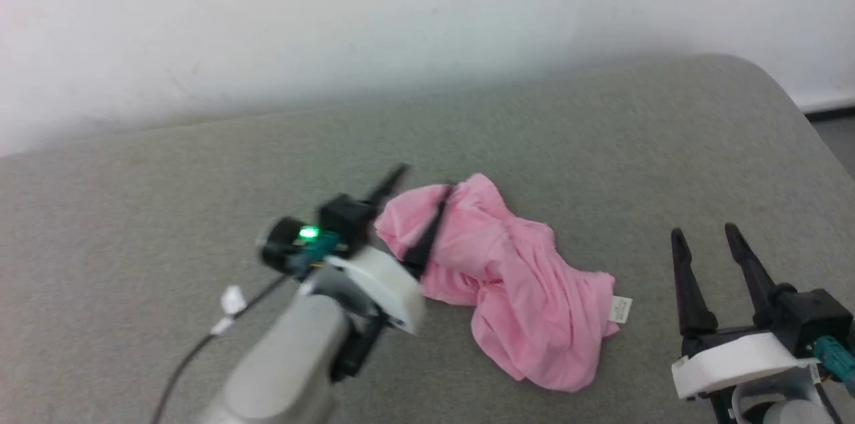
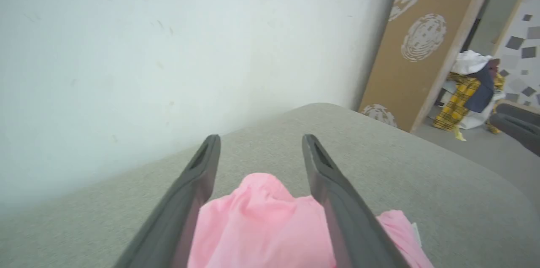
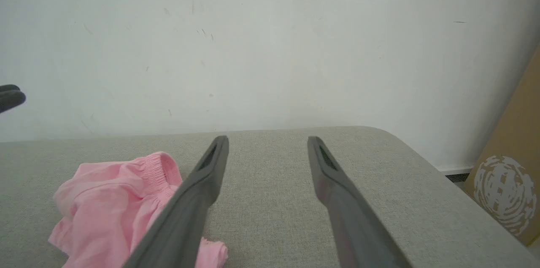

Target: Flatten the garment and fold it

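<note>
The left end effector [image 2: 261, 140], fingers spread, moves well above the surface, pointing level and not around the pink shorts [image 1: 514, 277]. The right end effector [image 1: 705, 232] stands parted and empty at the near right. The pink shorts lie crumpled in the middle of the surface [image 1: 200, 177].

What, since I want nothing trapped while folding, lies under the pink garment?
Grey padded surface shows all round the crumpled garment, which rests on it. Anything beneath its bunched folds is covered and cannot be seen.

Crumpled garment [image 1: 507, 284] lying centrally, open grey padded surface [image 1: 601, 143] all round, wall [image 1: 401, 10] behind
</note>
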### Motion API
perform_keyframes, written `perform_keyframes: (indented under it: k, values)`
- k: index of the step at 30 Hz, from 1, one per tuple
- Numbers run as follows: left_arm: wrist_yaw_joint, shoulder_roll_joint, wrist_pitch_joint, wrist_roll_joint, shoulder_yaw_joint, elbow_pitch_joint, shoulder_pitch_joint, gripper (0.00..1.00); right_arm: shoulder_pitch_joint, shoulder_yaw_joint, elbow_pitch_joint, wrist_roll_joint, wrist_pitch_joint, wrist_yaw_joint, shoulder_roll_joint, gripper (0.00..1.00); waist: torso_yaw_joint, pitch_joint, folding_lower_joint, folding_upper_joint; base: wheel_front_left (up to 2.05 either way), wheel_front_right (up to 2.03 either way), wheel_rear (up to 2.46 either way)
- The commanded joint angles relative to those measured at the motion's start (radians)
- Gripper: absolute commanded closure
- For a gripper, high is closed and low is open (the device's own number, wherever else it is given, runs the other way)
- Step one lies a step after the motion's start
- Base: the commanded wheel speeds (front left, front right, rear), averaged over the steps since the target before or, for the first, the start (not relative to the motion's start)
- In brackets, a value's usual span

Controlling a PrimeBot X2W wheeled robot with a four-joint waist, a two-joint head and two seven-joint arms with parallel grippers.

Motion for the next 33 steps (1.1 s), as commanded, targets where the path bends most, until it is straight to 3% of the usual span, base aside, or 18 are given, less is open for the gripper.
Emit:
perform_keyframes:
  k: [1, 9, 12, 16, 20, 23, 27, 33]
  values:
    - [0.028, 0.036, -0.019, -0.005, 0.033, -0.018, 0.019, 0.00, 0.018, 0.004, -0.001, -0.001, 0.006, -0.001, 0.003, 0.00, 0.079, -0.073, 0.0000, -0.0001, 0.00, 0.00, 0.00]
    - [0.145, 0.158, -0.064, -0.019, 0.198, -0.161, 0.204, 0.00, 0.063, 0.028, -0.008, 0.012, 0.007, -0.001, 0.003, 0.00, 0.152, -0.103, 0.0000, -0.0001, 0.00, 0.00, 0.00]
    - [0.172, 0.174, -0.067, -0.007, 0.248, -0.228, 0.293, 0.00, 0.076, 0.031, -0.005, 0.014, 0.008, -0.001, 0.003, 0.00, 0.167, -0.109, 0.0000, -0.0001, 0.00, 0.00, 0.00]
    - [0.195, 0.153, -0.067, 0.011, 0.318, -0.304, 0.420, 0.00, 0.093, 0.029, 0.005, 0.017, 0.008, -0.001, 0.003, 0.00, 0.181, -0.121, 0.0000, -0.0001, 0.00, 0.00, 0.00]
    - [0.194, 0.110, -0.067, 0.036, 0.341, -0.342, 0.531, 0.00, 0.108, 0.023, 0.023, 0.020, 0.015, -0.001, 0.003, 0.00, 0.188, -0.127, 0.0000, -0.0001, 0.00, 0.00, 0.00]
    - [0.160, 0.096, -0.067, 0.040, 0.301, -0.314, 0.583, 0.00, 0.113, 0.020, 0.037, 0.013, 0.028, -0.001, 0.003, 0.00, 0.196, -0.120, 0.0000, -0.0001, 0.00, 0.00, 0.00]
    - [0.135, 0.087, -0.061, 0.030, 0.277, -0.276, 0.583, 0.00, 0.112, 0.021, 0.046, 0.009, 0.043, -0.001, 0.003, 0.00, 0.205, -0.114, 0.0000, -0.0001, 0.00, 0.00, 0.00]
    - [0.132, 0.066, -0.041, -0.014, 0.291, -0.268, 0.560, 0.00, 0.110, 0.013, 0.046, -0.003, 0.100, -0.001, 0.003, 0.00, 0.214, -0.103, 0.0000, -0.0001, 0.00, 0.00, 0.00]
